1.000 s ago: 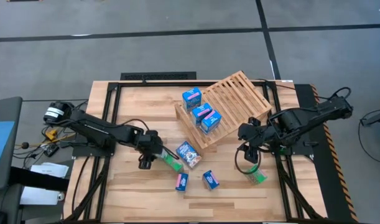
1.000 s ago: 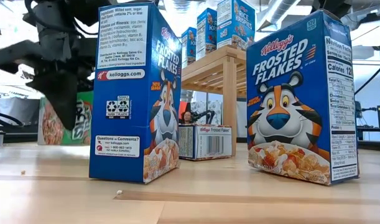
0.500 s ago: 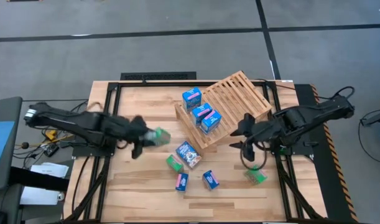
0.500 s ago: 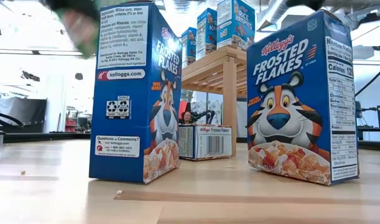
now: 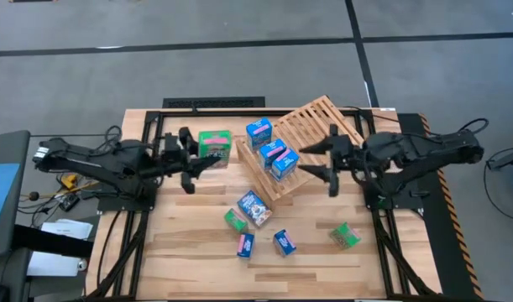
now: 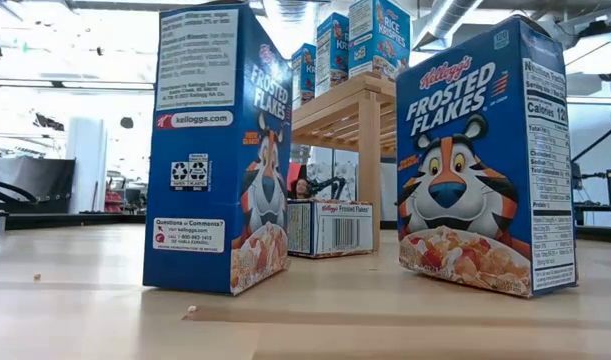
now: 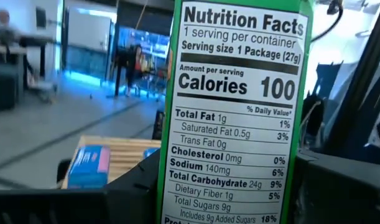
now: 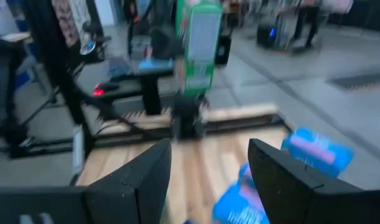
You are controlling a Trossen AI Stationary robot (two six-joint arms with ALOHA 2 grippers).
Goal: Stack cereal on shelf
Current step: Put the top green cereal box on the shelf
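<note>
Now, from above: the left gripper [image 5: 207,158] is clamped on a small green cardboard cereal box [image 5: 214,144], carried clear of the plank tabletop [image 5: 180,252] and just short of the light-wood slatted rack [image 5: 323,126]. Three small blue cereal boxes [image 5: 271,151] sit in a row on the rack's near edge, right ahead of the carried box. The right gripper [image 5: 323,159] hovers at the rack's other side, fingers spread, nothing in them. Behind and below the left gripper, more boxes are scattered on the table; a second green box [image 5: 346,236] lies well away from the right gripper.

Low view — two blue Frosted Flakes boxes [image 6: 213,150] stand on the table, neither gripper showing.

Left wrist view: the green box's nutrition panel [image 7: 236,118] fills the frame between the dark fingers, upright, with a blue box [image 7: 90,167] and wooden slats beyond.

Right wrist view: open fingers [image 8: 146,180], and the green box [image 8: 199,46] aloft across the rack.

The risk, as I read it: the rack is level but sits askew on the table — let go too high or off-square and the box could tip, or knock the blue row loose.
</note>
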